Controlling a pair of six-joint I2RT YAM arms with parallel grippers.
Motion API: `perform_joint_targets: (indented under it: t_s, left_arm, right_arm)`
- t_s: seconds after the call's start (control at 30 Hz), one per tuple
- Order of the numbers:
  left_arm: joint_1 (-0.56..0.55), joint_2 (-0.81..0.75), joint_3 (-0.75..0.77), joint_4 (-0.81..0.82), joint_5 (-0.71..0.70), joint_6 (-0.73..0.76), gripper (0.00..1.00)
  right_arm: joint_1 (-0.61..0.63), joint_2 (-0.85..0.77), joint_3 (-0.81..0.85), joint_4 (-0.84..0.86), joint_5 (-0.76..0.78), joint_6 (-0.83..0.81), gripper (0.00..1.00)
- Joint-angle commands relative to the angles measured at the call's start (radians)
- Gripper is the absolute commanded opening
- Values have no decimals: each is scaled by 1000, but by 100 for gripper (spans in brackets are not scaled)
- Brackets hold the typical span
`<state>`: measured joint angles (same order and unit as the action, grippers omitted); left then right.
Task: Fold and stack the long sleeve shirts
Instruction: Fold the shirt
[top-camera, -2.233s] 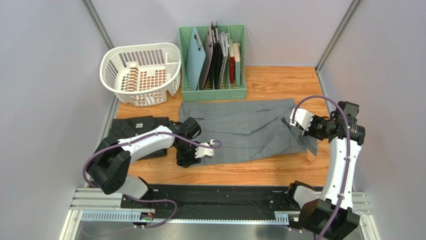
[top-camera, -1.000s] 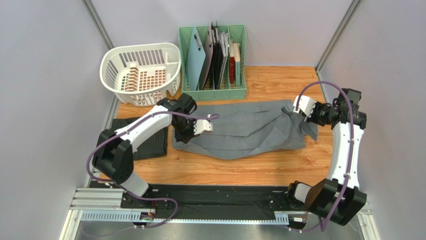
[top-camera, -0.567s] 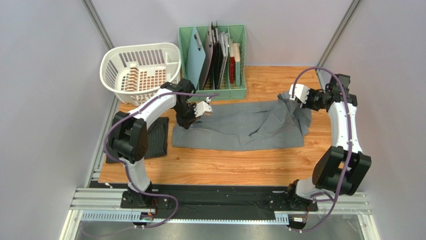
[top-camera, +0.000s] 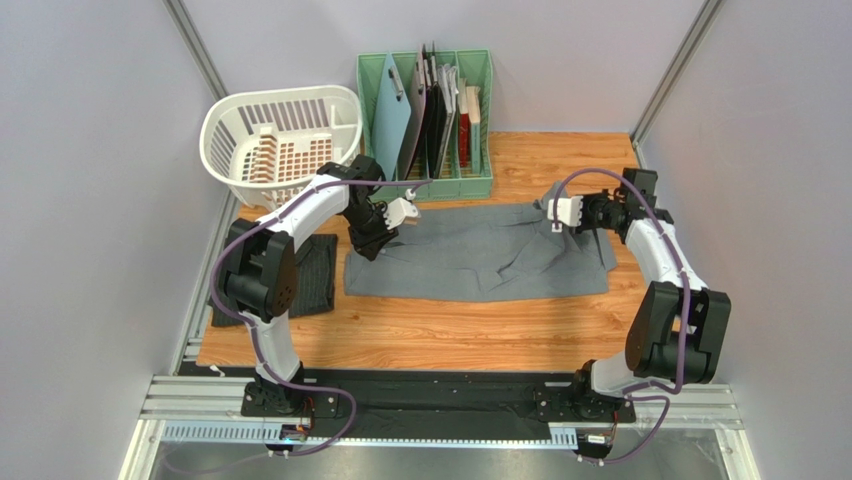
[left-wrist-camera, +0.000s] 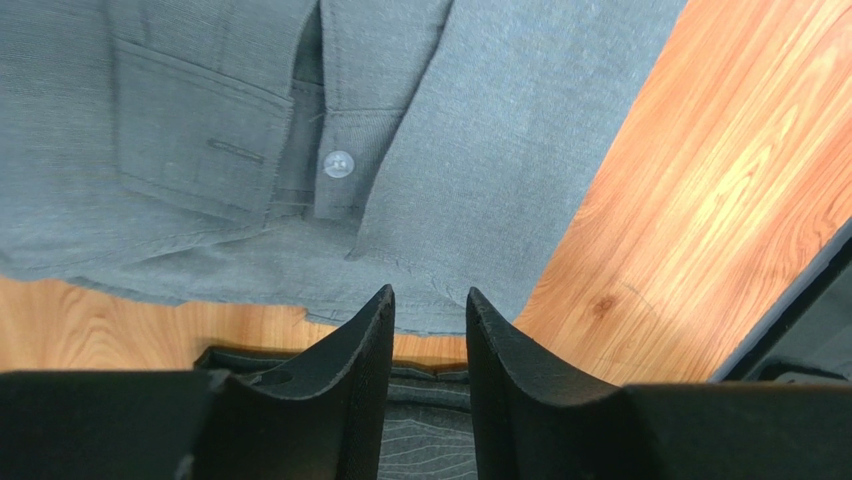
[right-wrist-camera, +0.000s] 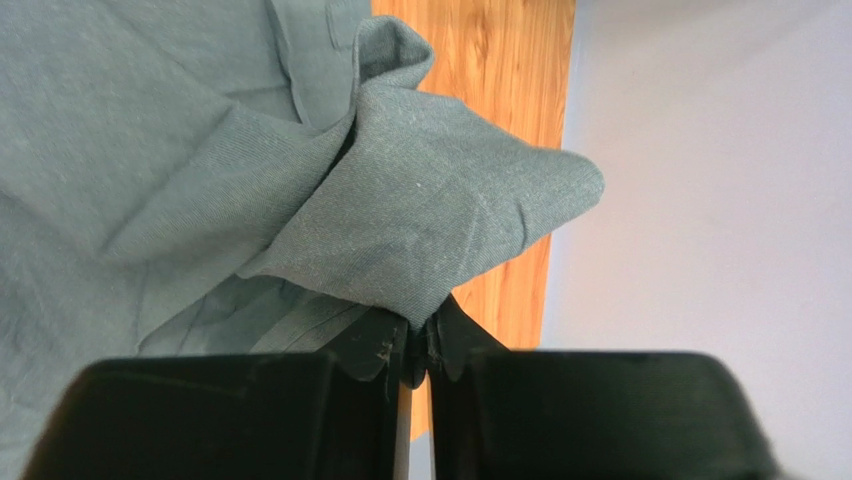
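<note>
Two shirts lie on the wooden surface (top-camera: 450, 335).

Grey shirt (top-camera: 470, 262): spread across the middle of the surface as a long band. Its far edge is just in front of the green file rack (top-camera: 425, 186). A button (left-wrist-camera: 339, 163) shows in the left wrist view.

Charcoal shirt (top-camera: 318, 280): folded at the left edge of the surface, just beside the grey shirt's left end. The left arm partly hides it.

Left pincer (top-camera: 402, 211): over the grey shirt near its far left end. The fingers are spread, with nothing between them.

Right pincer (top-camera: 556, 214): at the grey shirt's far right corner. The fingers are pressed together on a fold of grey cloth, which is raised off the surface at that point.

White basket (top-camera: 282, 97): at the far left, beside the file rack.
</note>
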<state>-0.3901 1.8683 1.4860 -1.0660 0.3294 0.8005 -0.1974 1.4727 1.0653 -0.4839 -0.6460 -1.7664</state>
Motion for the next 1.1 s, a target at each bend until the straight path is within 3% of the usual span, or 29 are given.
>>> perform_joint_targets:
  t_s: [0.0, 0.03, 0.07, 0.2, 0.27, 0.37, 0.5, 0.67, 0.83, 1.07]
  left_arm:
    - [5, -104, 17, 38, 51, -38, 40]
    - [5, -110, 14, 43, 53, -40, 40]
    - [5, -118, 13, 49, 53, -46, 41]
    - [14, -143, 17, 57, 83, -67, 49]
    - [14, -140, 17, 66, 108, -86, 57]
    - [14, -97, 25, 78, 108, -106, 55]
    - [13, 36, 77, 86, 57, -133, 51]
    - [-18, 153, 129, 86, -59, -97, 49]
    - [-49, 215, 88, 89, -165, -38, 45]
    - [-108, 118, -88, 64, -197, 34, 34]
  right_arm:
    - [18, -97, -106, 205, -100, -146, 24]
    - [16, -116, -111, 149, -87, -149, 32]
    - [10, -129, -113, 128, -71, -136, 48]
    - [-34, -187, -146, 68, 67, -88, 71]
    - [-46, -198, -121, 44, 184, 51, 72]
    - [-50, -151, -29, -94, 290, 312, 72]
    - [-48, -37, 169, -338, 287, 585, 69]
    - [-30, 158, 245, -499, 293, 850, 47]
    - [-10, 307, 185, -429, 379, 932, 35]
    - [-4, 310, 55, -372, 471, 932, 33]
